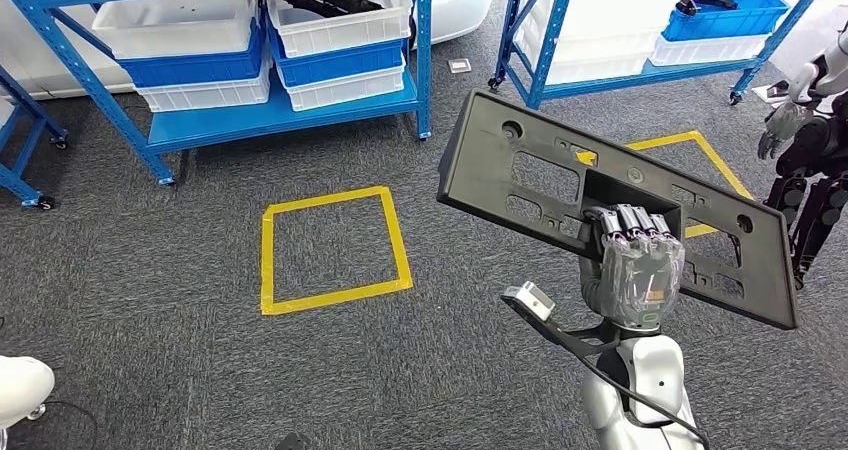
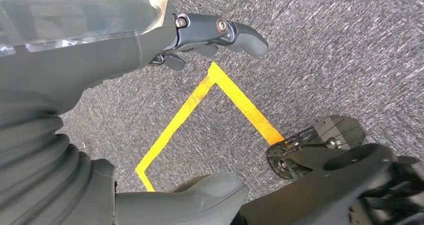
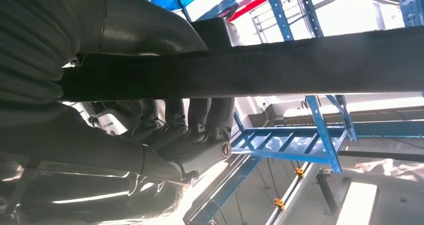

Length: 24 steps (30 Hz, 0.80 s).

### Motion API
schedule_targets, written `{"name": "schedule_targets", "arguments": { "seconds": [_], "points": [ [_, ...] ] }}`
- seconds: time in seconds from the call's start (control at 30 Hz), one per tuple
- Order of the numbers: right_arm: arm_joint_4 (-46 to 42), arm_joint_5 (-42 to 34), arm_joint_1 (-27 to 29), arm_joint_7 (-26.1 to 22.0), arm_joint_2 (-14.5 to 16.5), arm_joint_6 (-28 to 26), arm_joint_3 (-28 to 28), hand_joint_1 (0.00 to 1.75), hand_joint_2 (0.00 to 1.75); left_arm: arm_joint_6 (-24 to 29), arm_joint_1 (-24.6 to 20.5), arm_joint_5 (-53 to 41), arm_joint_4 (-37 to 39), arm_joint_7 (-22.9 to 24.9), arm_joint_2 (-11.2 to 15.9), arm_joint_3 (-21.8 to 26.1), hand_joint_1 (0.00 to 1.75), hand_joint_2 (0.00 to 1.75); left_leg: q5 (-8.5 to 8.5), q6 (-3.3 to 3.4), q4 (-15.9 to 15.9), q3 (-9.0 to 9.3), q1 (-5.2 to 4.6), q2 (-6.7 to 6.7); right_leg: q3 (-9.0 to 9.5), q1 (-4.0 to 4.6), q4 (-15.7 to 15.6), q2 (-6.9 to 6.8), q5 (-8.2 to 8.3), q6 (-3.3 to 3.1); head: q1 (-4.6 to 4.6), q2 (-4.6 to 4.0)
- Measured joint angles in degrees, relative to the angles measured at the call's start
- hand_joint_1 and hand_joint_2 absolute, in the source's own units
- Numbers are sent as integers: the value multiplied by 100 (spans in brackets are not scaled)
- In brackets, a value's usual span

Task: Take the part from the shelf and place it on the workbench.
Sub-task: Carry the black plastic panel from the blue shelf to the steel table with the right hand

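The part (image 1: pixel 520 175) is a large flat black plastic panel with rectangular cut-outs and round holes. My right hand (image 1: pixel 632 260) grips it at a cut-out near its lower edge and holds it tilted in the air above the carpet, right of centre in the head view. In the right wrist view the fingers (image 3: pixel 200 120) curl around the panel's dark edge (image 3: pixel 310 62). My left hand (image 2: pixel 100 60) hangs over the grey carpet with thumb and fingers apart, nothing in it.
Two blue shelf racks (image 1: pixel 270 115) (image 1: pixel 640 75) with white and blue bins stand at the back. A yellow tape square (image 1: pixel 333 248) marks the carpet; a second one (image 1: pixel 700 150) lies partly behind the panel. Another dark robot (image 1: pixel 815 140) stands at the right edge.
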Motion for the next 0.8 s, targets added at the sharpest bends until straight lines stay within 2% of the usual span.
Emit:
{"name": "schedule_targets", "arguments": {
  "seconds": [0.13, 0.3, 0.47, 0.8],
  "points": [
    [34, -4, -32, 3, 20, 0, -19, 175, 175, 0, -11, -5, 0, -1, 1, 0, 0, 175, 118, -11, -368, 251, 0, 0, 245, -2, -353, 0, 115, -3, 0, 0],
    [66, -50, -69, -4, 36, 0, -30, 175, 175, 5, -50, -7, 0, 27, 1, 0, 0, 175, 190, -19, -617, 424, 0, 0, 412, -5, -587, 0, 177, -5, 1, 0],
    [128, -160, -135, -126, 87, 0, -31, 175, 175, 63, -80, 39, 0, 60, -2, 1, 0, 175, 194, -22, -685, 485, 0, 1, 469, -6, -644, 1, 179, -3, 1, 0],
    [226, -228, -238, -269, 177, 0, -39, 175, 175, 103, -86, 56, 0, 62, -4, 4, 0, 175, 194, -22, -707, 487, 0, 1, 473, -6, -669, 1, 179, -3, 1, 0]
  ]
}}
